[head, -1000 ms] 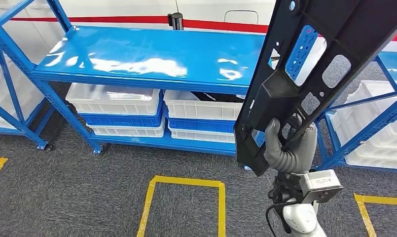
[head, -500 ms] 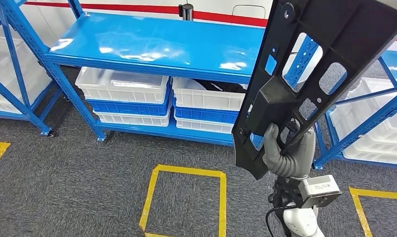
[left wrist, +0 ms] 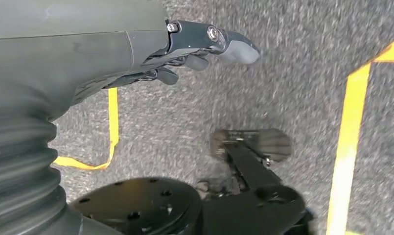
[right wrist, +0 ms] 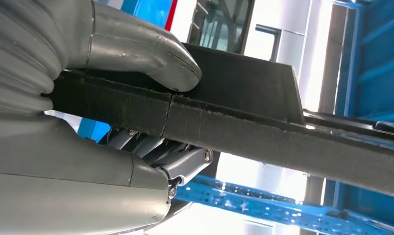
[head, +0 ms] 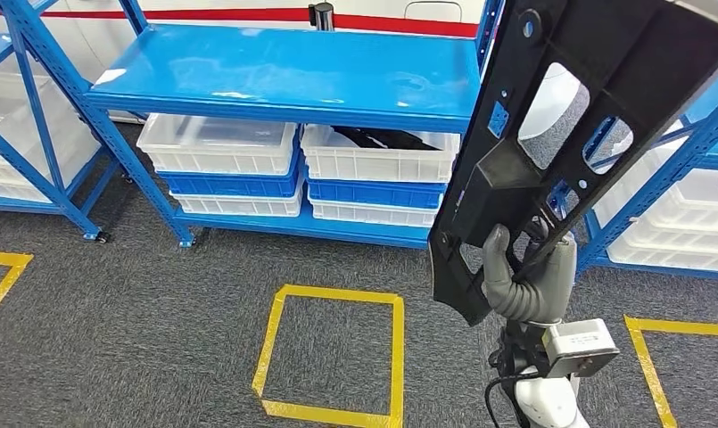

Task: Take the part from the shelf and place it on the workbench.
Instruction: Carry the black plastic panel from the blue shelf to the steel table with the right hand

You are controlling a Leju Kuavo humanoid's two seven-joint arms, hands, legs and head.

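From my head view, my right hand at lower right grips the long black part, which rises tilted to the upper right corner, before the blue shelf. At my left wrist, my left hand hangs over grey carpet, fingers loosely curled, holding nothing. At my right wrist, thumb and fingers clamp the part's edge.

1. Whole head view shifted → camera moved, not the things: blue shelf now sits higher vs 1 s ago.
2. Yellow floor square shows more fully.
3. Black part in right hand stands slightly steeper; more of the white bins shows beside it.
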